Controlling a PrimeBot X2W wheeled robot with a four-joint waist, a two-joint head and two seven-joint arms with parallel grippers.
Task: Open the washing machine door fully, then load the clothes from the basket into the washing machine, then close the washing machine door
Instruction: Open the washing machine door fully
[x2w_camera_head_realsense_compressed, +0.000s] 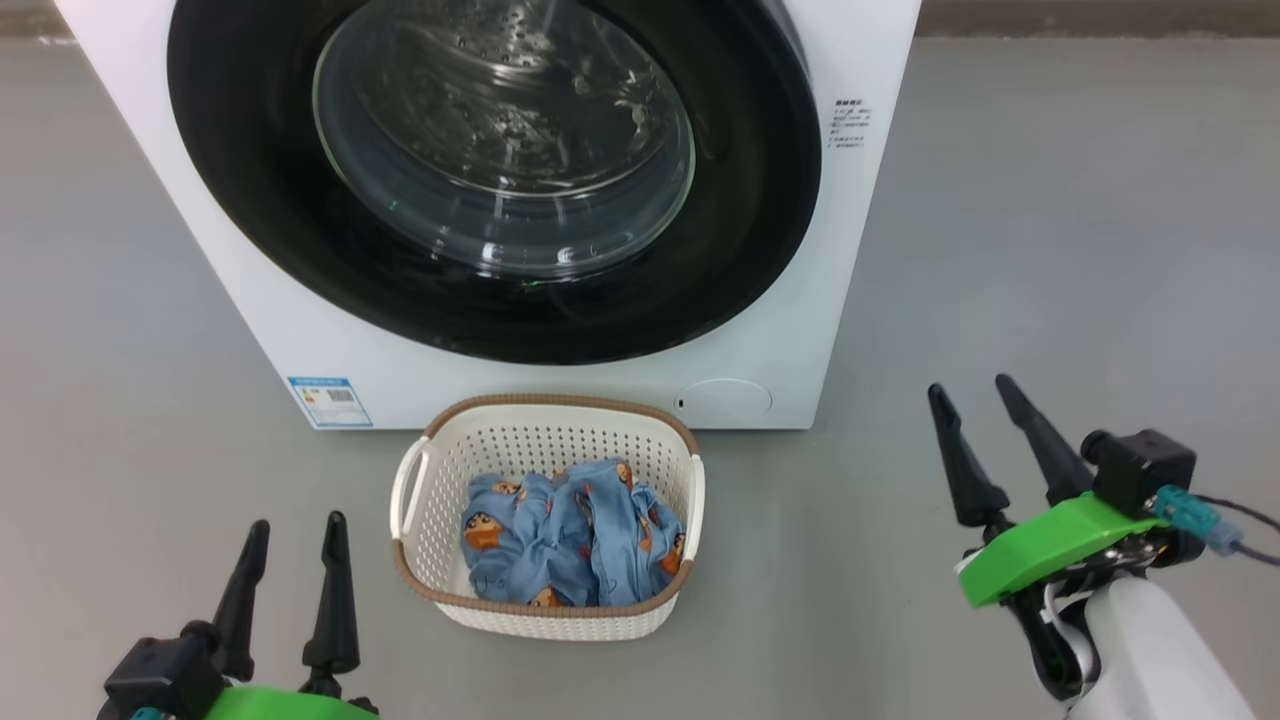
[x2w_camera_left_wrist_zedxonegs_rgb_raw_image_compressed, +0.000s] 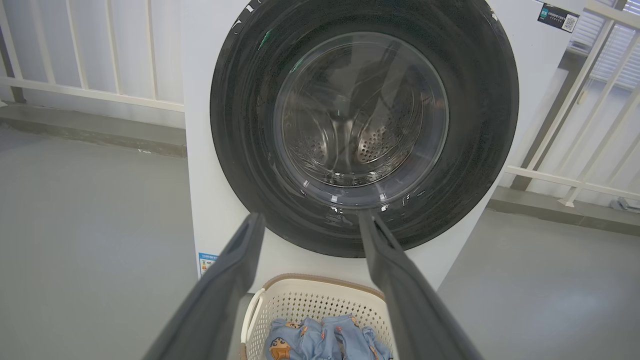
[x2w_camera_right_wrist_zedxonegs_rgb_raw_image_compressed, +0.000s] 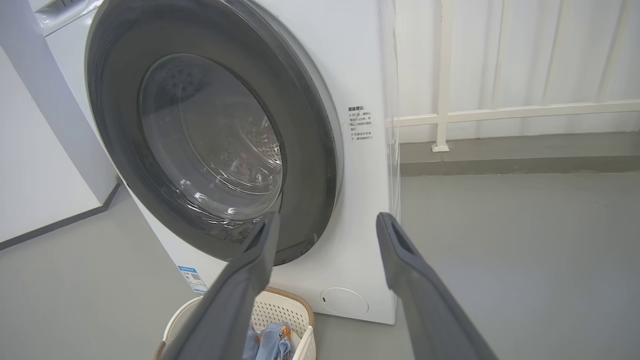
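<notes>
A laundry area: a white front-loading washing machine (x2w_camera_head_realsense_compressed: 560, 385) stands on a bare grey floor (x2w_camera_head_realsense_compressed: 1050, 250) at the top of the head view. A basket (x2w_camera_head_realsense_compressed: 560, 402) of clothes (x2w_camera_head_realsense_compressed: 575, 535) sits before it. White railing (x2w_camera_right_wrist_zedxonegs_rgb_raw_image_compressed: 500, 114) crosses the right wrist view's upper right.

Glossy black door (x2w_camera_head_realsense_compressed: 250, 200); perforated plastic basket (x2w_camera_head_realsense_compressed: 440, 500); cloth garments (x2w_camera_head_realsense_compressed: 570, 540)
</notes>
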